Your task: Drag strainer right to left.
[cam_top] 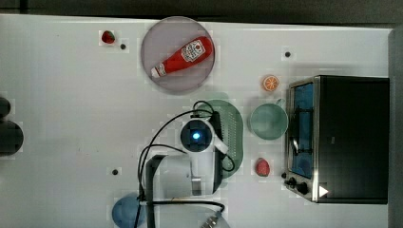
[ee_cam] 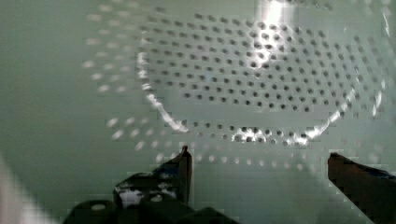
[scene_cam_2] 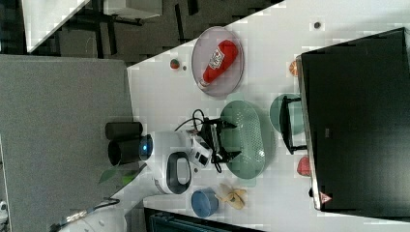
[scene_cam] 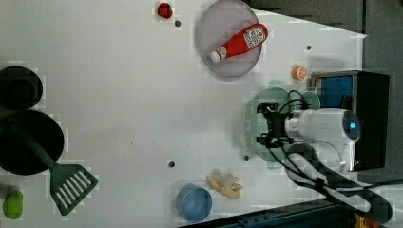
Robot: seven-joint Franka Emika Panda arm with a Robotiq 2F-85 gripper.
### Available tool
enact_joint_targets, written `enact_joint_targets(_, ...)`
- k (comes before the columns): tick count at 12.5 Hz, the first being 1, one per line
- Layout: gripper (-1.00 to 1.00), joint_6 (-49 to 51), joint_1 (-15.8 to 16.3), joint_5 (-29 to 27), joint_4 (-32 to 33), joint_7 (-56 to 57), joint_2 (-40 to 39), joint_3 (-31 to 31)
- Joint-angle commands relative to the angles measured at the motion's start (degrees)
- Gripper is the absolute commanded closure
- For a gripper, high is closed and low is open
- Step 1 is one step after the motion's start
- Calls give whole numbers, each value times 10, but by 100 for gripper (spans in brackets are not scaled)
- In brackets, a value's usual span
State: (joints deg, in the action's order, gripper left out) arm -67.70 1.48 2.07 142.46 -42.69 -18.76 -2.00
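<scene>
Gripper [ee_cam: 258, 161] wide open, empty, inside strainer [ee_cam: 261, 79].

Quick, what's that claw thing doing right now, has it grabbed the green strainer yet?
Tool: open, jaws spread wide inside the strainer, holding nothing.

In the top view, the strainer [cam_top: 235, 127] is set between the plate [cam_top: 159, 76] and the oven [cam_top: 349, 137], left of the cup [cam_top: 268, 121].
</scene>
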Motion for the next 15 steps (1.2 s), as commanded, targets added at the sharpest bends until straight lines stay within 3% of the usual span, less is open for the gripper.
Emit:
enact_joint_targets(1, -100, -36, 12, -5, -3, -33, -18, -1)
enact_joint_targets(7, -100, -32, 43, -7, -12, -57, -23, -13)
enact_joint_targets(15, -100, -15, 117, -7, -52, -210, -50, -56)
